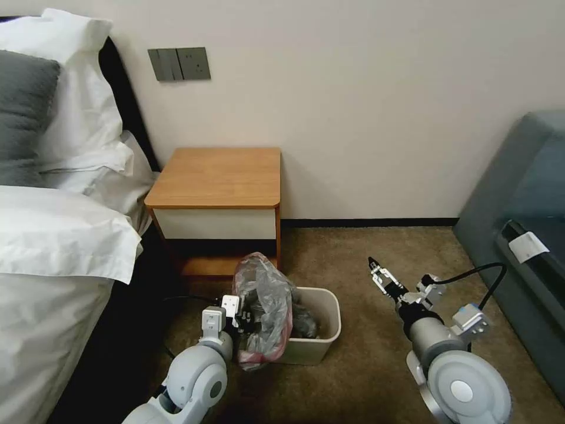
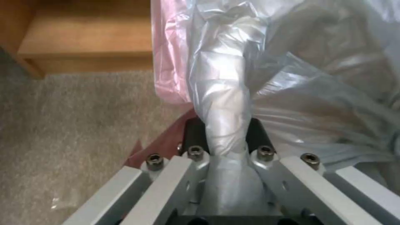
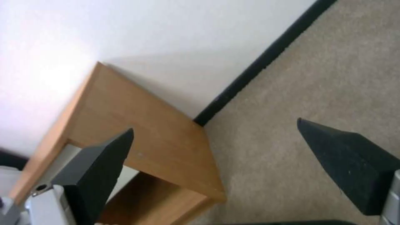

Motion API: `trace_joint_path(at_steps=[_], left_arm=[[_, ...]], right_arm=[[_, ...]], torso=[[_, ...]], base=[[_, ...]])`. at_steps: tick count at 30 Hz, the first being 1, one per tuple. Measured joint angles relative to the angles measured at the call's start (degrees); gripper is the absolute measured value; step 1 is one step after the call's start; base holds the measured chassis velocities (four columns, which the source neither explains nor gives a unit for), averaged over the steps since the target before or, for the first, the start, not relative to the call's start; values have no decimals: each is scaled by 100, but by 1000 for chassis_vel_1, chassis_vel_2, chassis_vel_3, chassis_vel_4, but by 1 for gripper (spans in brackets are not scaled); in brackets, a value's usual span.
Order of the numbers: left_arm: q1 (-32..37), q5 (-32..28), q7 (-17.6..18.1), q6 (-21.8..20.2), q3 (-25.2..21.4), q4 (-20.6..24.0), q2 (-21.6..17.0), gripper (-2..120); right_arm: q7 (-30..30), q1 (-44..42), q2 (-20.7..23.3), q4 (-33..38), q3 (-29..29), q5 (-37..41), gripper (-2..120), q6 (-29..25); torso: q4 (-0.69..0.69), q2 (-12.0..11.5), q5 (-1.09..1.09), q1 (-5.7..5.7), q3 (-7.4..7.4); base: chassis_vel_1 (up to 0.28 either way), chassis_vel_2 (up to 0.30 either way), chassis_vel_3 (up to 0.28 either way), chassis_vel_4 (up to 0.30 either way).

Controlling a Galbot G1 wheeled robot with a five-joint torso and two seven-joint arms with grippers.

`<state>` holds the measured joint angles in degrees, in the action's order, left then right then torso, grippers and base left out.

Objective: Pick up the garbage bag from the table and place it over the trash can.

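Two hands are at work here, and the left hand [image 1: 242, 318], low and centre-left in the head view, is the one that matters: its fingers are clenched on a twisted rope of the crinkly, translucent grey plastic garbage bag [image 1: 265, 306] with its pinkish-red rim. The left wrist view shows that gathered strand [image 2: 227, 125] pinched between the dark pads, the rest of the film billowing beyond them. From that grip the bag stands roughly upright, its long axis near vertical, draped against the left edge of the small cream-beige plastic trash can [image 1: 312, 330], part of it inside, part hanging outside toward the carpet. The can's mouth lies just to the right of the left hand, so the bag seems to need spreading rightward across the rim; it is not yet seated all round. The right hand [image 1: 376, 272], right of centre and apart from the can, hangs released, its fingers spread wide on nothing. Behind, the small bedside surface [image 1: 218, 176] with the orange-brown wooden top is bare.
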<state>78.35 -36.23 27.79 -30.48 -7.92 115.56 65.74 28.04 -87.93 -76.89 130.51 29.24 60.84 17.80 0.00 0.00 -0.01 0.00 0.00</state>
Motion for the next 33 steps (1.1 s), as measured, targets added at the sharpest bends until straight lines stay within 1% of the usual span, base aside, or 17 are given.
trace_joint_path(at_steps=[2, 3, 4, 7, 8, 11, 12, 16, 17, 18, 22, 23, 25, 27, 30, 33], left_arm=[[65, 12, -33, 319, -9, -14, 10, 6], [128, 28, -81, 637, -36, -15, 15, 6], [128, 28, -81, 637, -36, -15, 15, 6], [299, 113, -238, 1331, -108, 26, 16, 6], [299, 113, -238, 1331, -108, 26, 16, 6], [502, 254, -483, 1863, -243, 144, 15, 6], [502, 254, -483, 1863, -243, 144, 15, 6], [768, 475, -780, 2392, -403, 308, -16, 6], [812, 515, -834, 2461, -433, 350, -18, 6], [812, 515, -834, 2461, -433, 350, -18, 6], [967, 664, -984, 2644, -508, 544, -4, 6], [967, 664, -984, 2644, -508, 544, -4, 6], [1031, 700, -1039, 2663, -546, 630, -1, 6], [1048, 702, -1056, 2667, -562, 657, 0, 6], [1085, 706, -1132, 2689, -623, 728, 6, 6], [1101, 708, -1197, 2689, -664, 761, 12, 6]], right_arm=[[0, -11, -1, 83, 5, 0, 100, 0], [0, -18, 4, 170, 6, 1, 100, 2], [0, -18, 4, 170, 6, 1, 100, 2], [-18, -22, 53, 441, 3, 34, 100, 82], [-18, -22, 53, 441, 3, 34, 100, 82], [-112, 8, 176, 681, -35, 71, 100, 227], [-112, 8, 176, 681, -35, 71, 100, 227], [-503, 87, 497, 908, -73, 170, 100, 572], [-630, 110, 566, 935, -78, 201, 100, 655], [-630, 110, 566, 935, -78, 201, 100, 655], [-1496, 260, 989, 986, -225, 322, 100, 1001], [-1496, 260, 989, 986, -225, 322, 100, 1001], [-1837, 366, 1160, 918, -400, 294, 100, 1112], [-1920, 408, 1213, 878, -496, 269, 100, 1137], [-2141, 520, 1349, 673, -952, 96, 100, 1174], [-2263, 527, 1371, 581, -1145, -22, 100, 1171]], torso=[[0, 0, 0, 0, 0], [0, 0, 0, -1, 0], [0, 0, 0, -1, 0], [1, 0, 1, 0, 0], [1, 0, 1, 0, 0], [0, 0, 1, 0, 0], [0, 0, 1, 0, 0], [1, 0, 1, 0, 0], [1, 0, 1, 0, 0], [1, 0, 1, 0, 0], [0, 0, 1, 0, 0], [0, 0, 1, 0, 0], [0, 0, 0, 0, 0], [1, 0, 1, 0, 0], [1, 0, 1, 0, 0], [0, 0, 0, 0, 0]], base=[[0, 0, 0, 0], [0, 0, 0, 0], [0, 0, 0, 0], [0, 0, 0, 0], [0, 0, 0, 0], [0, 0, 0, 0], [0, 0, 0, 0], [0, 0, 0, 0], [0, 0, 0, 0], [0, 0, 0, 0], [0, 0, 0, 0], [0, 0, 0, 0], [0, 0, 0, 0], [0, 0, 0, 0], [0, 0, 0, 0], [0, 0, 0, 0]])
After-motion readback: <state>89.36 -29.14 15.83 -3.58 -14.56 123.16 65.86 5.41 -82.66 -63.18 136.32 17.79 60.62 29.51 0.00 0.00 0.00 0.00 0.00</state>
